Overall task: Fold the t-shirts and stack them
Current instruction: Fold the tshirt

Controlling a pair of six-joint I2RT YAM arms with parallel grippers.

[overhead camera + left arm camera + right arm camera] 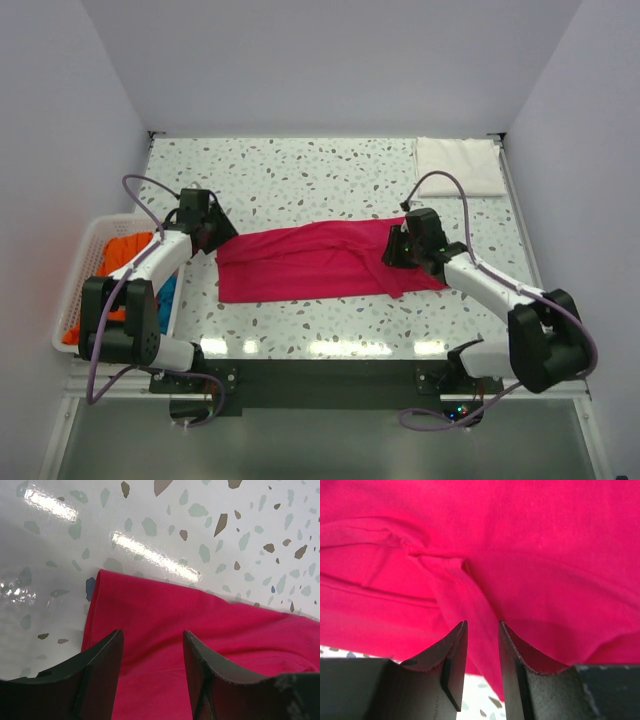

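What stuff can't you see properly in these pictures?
- Pink shirt: its right end, top view, covered by the right gripper.
- Right gripper: pinching cloth or not, right wrist view, unclear; jaws nearly together.
- Orange shirt and blue shirt in the basket: top view, partly behind the left arm.
- Left wrist view: most of the pink shirt cut off by the edges.

The magenta shirt (310, 262) is lying on a white, grey-and-brown-speckled table (300, 180). An orange shirt (125, 250) is showing in the white basket (88, 248).
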